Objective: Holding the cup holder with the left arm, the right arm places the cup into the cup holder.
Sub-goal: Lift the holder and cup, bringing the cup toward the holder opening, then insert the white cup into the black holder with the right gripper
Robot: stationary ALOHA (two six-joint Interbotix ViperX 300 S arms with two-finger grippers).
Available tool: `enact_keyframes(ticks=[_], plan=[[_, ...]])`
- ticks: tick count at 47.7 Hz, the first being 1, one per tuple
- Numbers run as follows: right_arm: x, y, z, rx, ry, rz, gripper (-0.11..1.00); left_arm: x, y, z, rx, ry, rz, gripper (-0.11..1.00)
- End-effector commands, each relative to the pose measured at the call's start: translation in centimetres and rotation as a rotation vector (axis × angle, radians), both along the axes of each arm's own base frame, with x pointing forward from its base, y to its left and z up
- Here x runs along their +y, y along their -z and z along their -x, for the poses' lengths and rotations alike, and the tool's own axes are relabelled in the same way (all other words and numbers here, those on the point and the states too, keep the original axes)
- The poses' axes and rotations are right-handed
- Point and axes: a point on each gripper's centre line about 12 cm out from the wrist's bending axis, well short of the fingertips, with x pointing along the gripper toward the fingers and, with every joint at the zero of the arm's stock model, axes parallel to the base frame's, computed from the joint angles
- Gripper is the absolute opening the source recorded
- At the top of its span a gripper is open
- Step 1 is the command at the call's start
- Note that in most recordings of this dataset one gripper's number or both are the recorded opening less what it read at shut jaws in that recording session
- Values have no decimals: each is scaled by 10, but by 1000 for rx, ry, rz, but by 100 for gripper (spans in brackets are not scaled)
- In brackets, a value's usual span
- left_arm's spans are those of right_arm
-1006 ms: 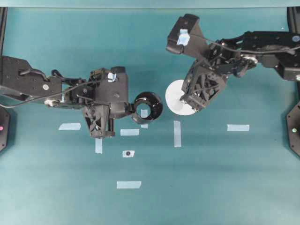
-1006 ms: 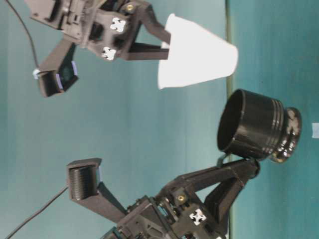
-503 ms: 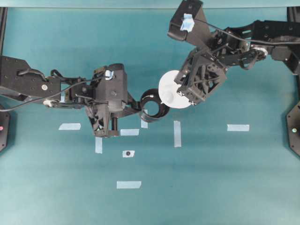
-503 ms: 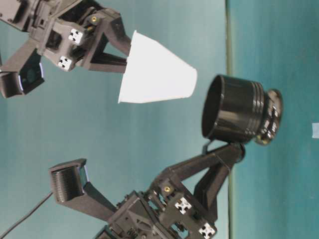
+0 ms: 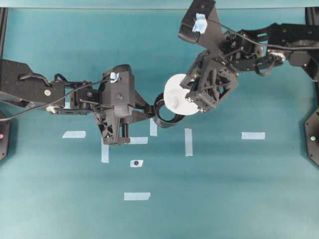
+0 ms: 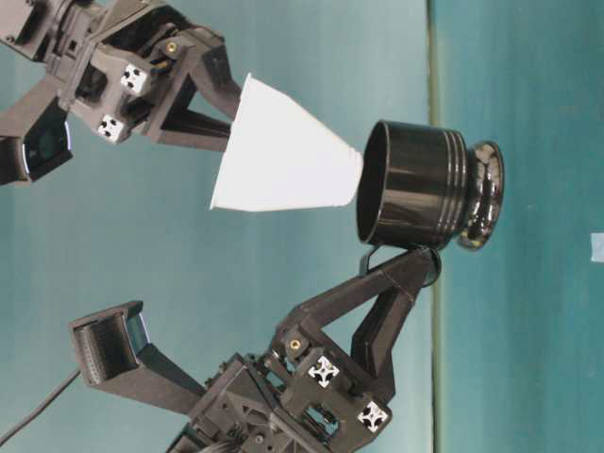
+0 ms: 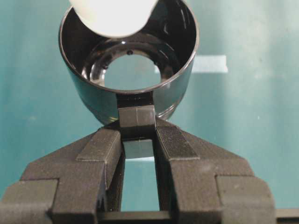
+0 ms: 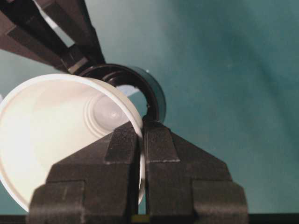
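Cup (image 6: 283,156) and cup holder (image 6: 425,184) meet in the air, above the blue-green table (image 5: 224,189). Neither one touches the table.

The cup is white and shaped like a cone. The right gripper (image 8: 141,133) pinches its rim, with one finger inside the cup and one finger outside. The jaws are squeezed tight on the thin wall. In the table-level view the small end of the cup sits right at the open mouth of the holder. It is just at the rim, or maybe a tiny bit inside; I cannot tell which. Most of the cup is outside the holder. In the left wrist view the white bottom of the cup (image 7: 114,16) shows at the top edge of the holder's mouth.

The cup holder (image 7: 128,60) is shiny, black and round, with a hole in its bottom. The left gripper (image 7: 138,140) holds it by the little handle on its side. The jaws are clamped on the handle, one finger on each side.

From above, the left arm (image 5: 75,97) reaches in from the left and the right arm (image 5: 259,45) comes in from the right. The cup (image 5: 175,98) covers part of the black ring of the holder (image 5: 162,115) near the middle of the table. Some pale strips of tape (image 5: 188,142) are stuck on the table under the arms, and one small strip has a black dot (image 5: 136,163) on it.
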Motion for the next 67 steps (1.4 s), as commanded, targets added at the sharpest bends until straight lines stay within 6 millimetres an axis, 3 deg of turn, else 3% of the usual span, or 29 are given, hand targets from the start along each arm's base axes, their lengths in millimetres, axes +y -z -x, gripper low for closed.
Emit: enact_keyframes(ticks=[1, 19, 39, 67], plan=[[4, -16, 2, -49, -1, 1, 3, 0, -19, -5, -58, 3, -6, 21], [4, -11, 0, -37, -2, -1, 3, 0, -22, -6, -67, 3, -7, 21], [5, 9, -9, 11, -9, -10, 3, 0, -25, -8, -86, 3, -8, 21], [4, 23, -11, 33, -8, -11, 3, 0, -27, -8, -96, 4, -10, 21]])
